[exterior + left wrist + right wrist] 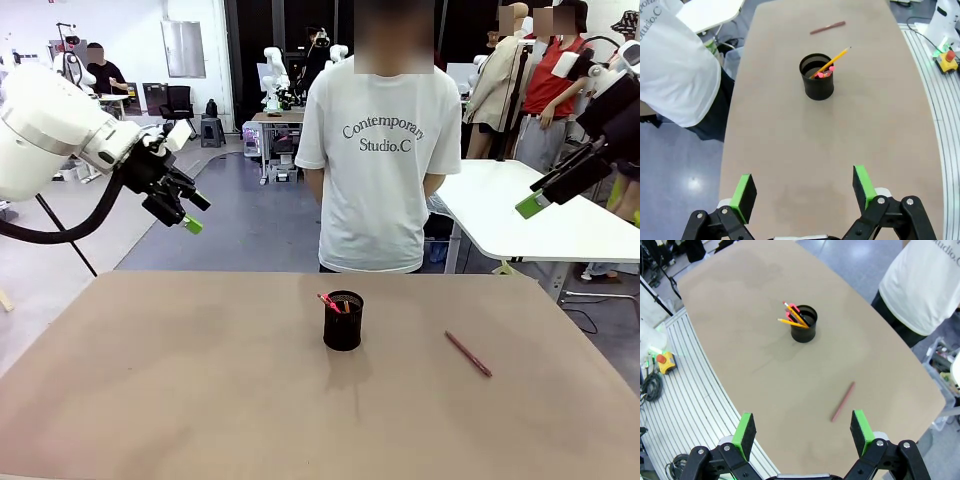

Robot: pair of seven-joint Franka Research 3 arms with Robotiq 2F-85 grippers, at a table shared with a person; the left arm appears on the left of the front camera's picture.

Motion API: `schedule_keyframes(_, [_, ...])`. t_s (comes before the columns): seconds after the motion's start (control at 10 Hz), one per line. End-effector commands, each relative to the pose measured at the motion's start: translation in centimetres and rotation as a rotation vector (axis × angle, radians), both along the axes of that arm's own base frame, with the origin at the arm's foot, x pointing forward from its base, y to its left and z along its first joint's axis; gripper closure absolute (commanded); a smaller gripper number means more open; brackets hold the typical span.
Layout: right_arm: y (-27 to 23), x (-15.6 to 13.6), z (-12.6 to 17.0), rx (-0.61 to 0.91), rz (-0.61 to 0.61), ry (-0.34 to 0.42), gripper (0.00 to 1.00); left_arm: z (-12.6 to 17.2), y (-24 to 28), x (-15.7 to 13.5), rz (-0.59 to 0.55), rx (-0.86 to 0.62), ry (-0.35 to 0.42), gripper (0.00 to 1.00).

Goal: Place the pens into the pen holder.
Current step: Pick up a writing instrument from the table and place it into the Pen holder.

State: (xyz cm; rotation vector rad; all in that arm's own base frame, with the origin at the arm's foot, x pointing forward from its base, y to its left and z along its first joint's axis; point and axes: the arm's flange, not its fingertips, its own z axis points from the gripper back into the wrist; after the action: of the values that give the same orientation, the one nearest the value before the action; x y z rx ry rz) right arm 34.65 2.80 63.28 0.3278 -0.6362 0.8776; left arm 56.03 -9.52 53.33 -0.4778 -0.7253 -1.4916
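The black pen holder (343, 322) stands upright near the table's middle. A yellow-orange pen (833, 62) and a dark pen with a pink-red end (793, 310) lean inside it. A dark red-maroon pen (468, 354) lies flat on the table to the holder's right, also in the wrist views (827, 27) (843, 401). My left gripper (192, 213) hangs open high above the table's far left, nothing between its green pads (745, 190). My right gripper (540, 200) is raised at the far right, open and empty, its pads (860, 424) angled down toward the table.
A person in a white T-shirt (380, 150) stands at the table's far edge, behind the holder. A white table (540, 220) stands behind at the right. A metal rail with a red button (949, 54) runs along the robot's side.
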Motion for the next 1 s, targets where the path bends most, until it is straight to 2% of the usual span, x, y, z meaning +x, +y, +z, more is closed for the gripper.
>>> schedule_keyframes(0.0, [-0.02, -0.07, 0.07, 0.016, 0.009, 0.000, 0.00, 0.25, 0.36, 0.43, -0.026, 0.000, 0.009, 0.00])
schedule_keyframes(0.9, [-0.02, -0.07, 0.07, 0.016, 0.009, 0.000, 0.00, -0.15, 0.00, 0.13, -0.005, -0.001, 0.006, 0.00])
